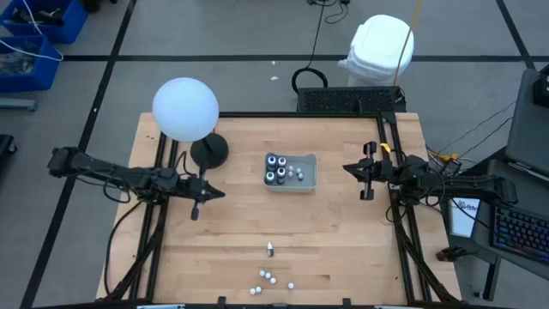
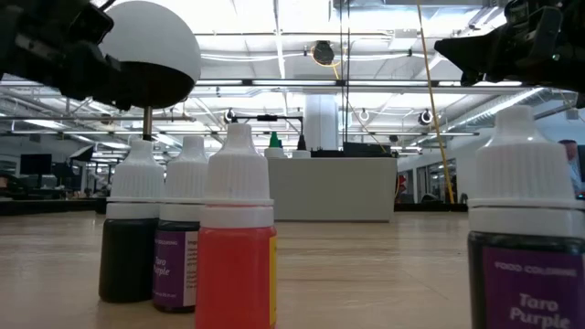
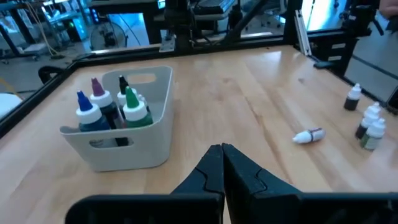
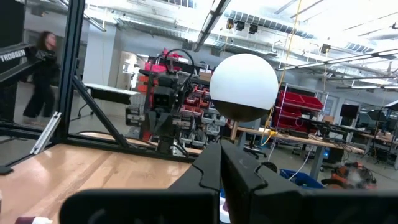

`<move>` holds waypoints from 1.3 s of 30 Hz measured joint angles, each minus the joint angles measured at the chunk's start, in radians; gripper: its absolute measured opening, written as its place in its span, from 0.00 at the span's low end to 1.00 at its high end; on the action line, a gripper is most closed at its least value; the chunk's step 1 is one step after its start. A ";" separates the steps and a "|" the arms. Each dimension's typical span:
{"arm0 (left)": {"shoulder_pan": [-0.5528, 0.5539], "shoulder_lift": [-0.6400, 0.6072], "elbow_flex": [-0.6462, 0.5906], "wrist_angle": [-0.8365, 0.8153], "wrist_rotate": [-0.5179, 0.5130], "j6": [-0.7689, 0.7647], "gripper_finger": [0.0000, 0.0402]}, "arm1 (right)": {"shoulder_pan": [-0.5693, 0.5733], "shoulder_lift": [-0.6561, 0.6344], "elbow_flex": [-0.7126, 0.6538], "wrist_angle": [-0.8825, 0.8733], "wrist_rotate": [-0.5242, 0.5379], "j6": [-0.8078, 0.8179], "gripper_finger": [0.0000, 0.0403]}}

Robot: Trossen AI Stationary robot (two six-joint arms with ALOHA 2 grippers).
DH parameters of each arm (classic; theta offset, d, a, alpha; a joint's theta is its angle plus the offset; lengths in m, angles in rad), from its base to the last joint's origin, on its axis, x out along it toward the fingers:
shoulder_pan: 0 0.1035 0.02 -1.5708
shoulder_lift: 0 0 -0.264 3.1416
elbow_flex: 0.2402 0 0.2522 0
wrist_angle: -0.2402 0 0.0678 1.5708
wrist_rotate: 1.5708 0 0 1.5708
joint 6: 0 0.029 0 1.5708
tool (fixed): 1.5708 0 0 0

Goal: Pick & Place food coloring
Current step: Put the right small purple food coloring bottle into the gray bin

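Note:
The grey tray (image 1: 302,181) stands mid-table with several food coloring bottles (image 3: 112,109) upright inside it. More small food coloring bottles stand loose near the table's front edge (image 1: 269,276). One of them lies on its side (image 3: 308,135). The low view shows a red one (image 2: 236,247) and purple ones (image 2: 526,238) close up. My left gripper (image 3: 222,149) is shut, left of the tray and above the table. My right gripper (image 4: 221,146) is shut, right of the tray, raised and pointing across the table.
A white globe lamp (image 1: 185,109) on a dark round base (image 1: 209,151) stands at the far left of the table. Black frame rails (image 1: 396,163) run along the table's sides. Bare wood lies between the tray and the loose bottles.

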 joint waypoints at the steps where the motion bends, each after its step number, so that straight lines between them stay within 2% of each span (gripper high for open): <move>1: 0.000 0.000 -0.017 0.023 0.000 0.004 0.01 | 0.000 0.000 0.000 0.000 0.000 0.004 0.00; 13: 0.000 0.000 -0.056 0.048 0.000 0.077 0.00 | 0.000 0.054 0.000 0.000 0.000 0.019 0.00; 17: 0.000 0.000 -0.064 0.059 0.001 0.066 0.00 | 0.000 0.071 0.000 0.000 0.000 0.022 0.00; 21: 0.000 0.001 -0.132 0.143 0.001 0.029 0.00 | 0.000 0.078 0.000 0.000 0.000 0.026 0.00; 29: 0.000 0.002 -0.136 0.157 -0.017 0.019 0.00 | 0.000 0.082 0.000 0.001 0.000 0.046 0.00; 33: 0.000 0.002 -0.136 0.136 -0.050 -0.005 0.01 | 0.000 0.082 0.000 0.000 0.000 0.048 0.00; 39: 0.000 0.002 -0.136 0.073 -0.182 -0.056 0.06 | 0.000 0.092 0.000 -0.003 0.001 0.071 0.00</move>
